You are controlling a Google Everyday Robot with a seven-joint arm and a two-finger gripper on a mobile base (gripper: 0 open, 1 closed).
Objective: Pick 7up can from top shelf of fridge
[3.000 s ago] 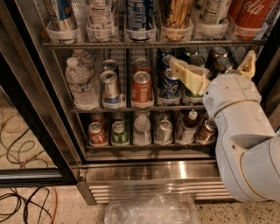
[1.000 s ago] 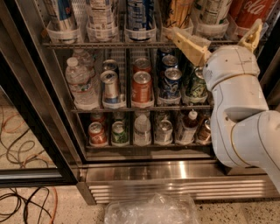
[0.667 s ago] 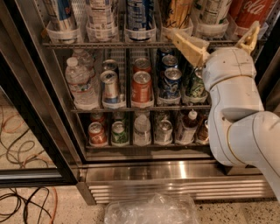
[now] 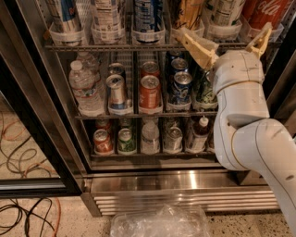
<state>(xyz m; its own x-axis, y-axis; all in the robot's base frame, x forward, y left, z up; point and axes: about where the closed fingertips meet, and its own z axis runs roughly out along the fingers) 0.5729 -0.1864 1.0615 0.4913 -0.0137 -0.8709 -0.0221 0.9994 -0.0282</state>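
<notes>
The fridge stands open, with wire racks of drinks. The top shelf holds tall cans in clear cup holders. The 7up can, green and white with a text panel, stands second from the right, its top cut off by the frame. A red Coca-Cola can is to its right and a yellow can to its left. My gripper is open at the top shelf's front edge, just below the 7up can. One tan finger reaches up left and the other finger up right.
The middle rack holds a water bottle and short cans; the lower rack holds more short cans and bottles. My white arm covers the racks' right side. The steel louvred base, a clear plastic bag and cables are below.
Over three seconds my gripper rose from the middle rack to the top shelf's edge. In the last second it has barely moved.
</notes>
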